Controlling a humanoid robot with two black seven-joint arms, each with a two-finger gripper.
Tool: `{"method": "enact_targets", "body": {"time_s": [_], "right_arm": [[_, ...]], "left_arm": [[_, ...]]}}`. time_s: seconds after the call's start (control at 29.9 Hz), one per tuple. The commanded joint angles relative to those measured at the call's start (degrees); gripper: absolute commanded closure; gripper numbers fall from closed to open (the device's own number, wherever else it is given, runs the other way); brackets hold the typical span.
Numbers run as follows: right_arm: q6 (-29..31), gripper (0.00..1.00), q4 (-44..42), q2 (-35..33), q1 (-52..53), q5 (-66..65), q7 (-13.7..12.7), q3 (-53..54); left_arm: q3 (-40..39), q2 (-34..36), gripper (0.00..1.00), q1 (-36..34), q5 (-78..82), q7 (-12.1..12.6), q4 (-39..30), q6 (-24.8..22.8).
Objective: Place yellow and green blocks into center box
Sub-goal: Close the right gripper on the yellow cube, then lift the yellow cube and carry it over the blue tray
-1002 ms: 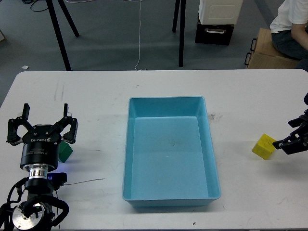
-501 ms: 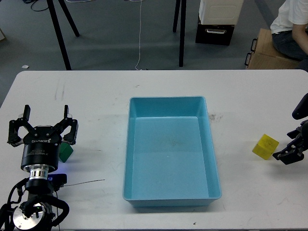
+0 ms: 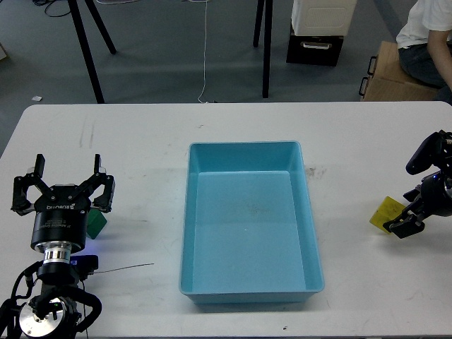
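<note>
The blue center box (image 3: 244, 145) stands open in the middle of the white table. The green block (image 3: 97, 223) lies at the left, mostly hidden behind my left gripper (image 3: 62, 189), which is open and empty with its fingers spread high above the table. The yellow block (image 3: 385, 211) lies at the right. My right gripper (image 3: 401, 223) is at the block's right side, and a dark finger overlaps its edge. It is open and does not grip the block.
A thin black wire (image 3: 127, 266) lies on the table by my left arm. Beyond the table's far edge are tripod legs (image 3: 88, 49), a black case (image 3: 314, 48), a cardboard box (image 3: 395, 74) and a seated person (image 3: 427, 35).
My right arm has come further into view and its gripper has moved left onto the yellow block's right edge. The block has not moved. The left arm has not moved.
</note>
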Motion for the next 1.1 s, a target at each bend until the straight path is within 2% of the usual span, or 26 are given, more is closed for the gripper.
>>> {"method": "enact_targets", "body": {"time_s": [0.0, 0.17, 0.23, 0.33, 0.5, 0.53, 0.67, 0.87, 1.07], "right_arm": [[0.0, 0.06, -0.6, 1.0, -0.1, 0.0, 0.0, 0.0], [0.0, 0.16, -0.6, 1.0, -1.0, -0.2, 0.0, -0.1], [0.0, 0.24, -0.6, 1.0, -1.1, -0.2, 0.0, 0.0], [0.0, 0.41, -0.6, 1.0, -1.1, -0.3, 0.0, -0.1], [0.0, 0.75, -0.5, 0.9, -1.0, -0.7, 0.0, -0.1], [0.0, 0.79, -0.6, 0.9, -0.7, -0.7, 0.0, 0.0], [0.0, 0.86, -0.3, 0.9, 3.3, -0.4, 0.0, 1.3], [0.0, 0.89, 1.8, 1.2, 15.8, 0.9, 0.0, 1.1], [0.5, 0.89, 2.0, 8.7, 25.0, 5.0, 0.0, -0.4]], "left_arm": [[0.0, 0.0, 0.00, 0.0, 0.0, -0.1, 0.0, 0.0], [0.0, 0.0, 0.00, 0.1, 0.0, -0.1, 0.0, 0.0], [-0.1, 0.0, 0.00, 0.0, 0.0, -0.1, 0.0, 0.0], [-0.1, 0.0, 0.00, 0.0, 0.0, -0.1, 0.0, 0.0], [-0.1, 0.0, 0.00, 0.0, 0.0, -0.1, 0.0, 0.0], [-0.1, 0.0, 0.00, 0.0, 0.0, -0.1, 0.0, 0.0], [-0.1, 0.0, 0.00, 0.0, 0.0, -0.1, 0.0, 0.0], [-0.1, 0.0, 0.00, -0.3, 0.0, -0.1, 0.0, 0.1], [-0.1, 0.0, 0.00, -0.4, 0.0, -0.1, 0.0, 0.0]]}}
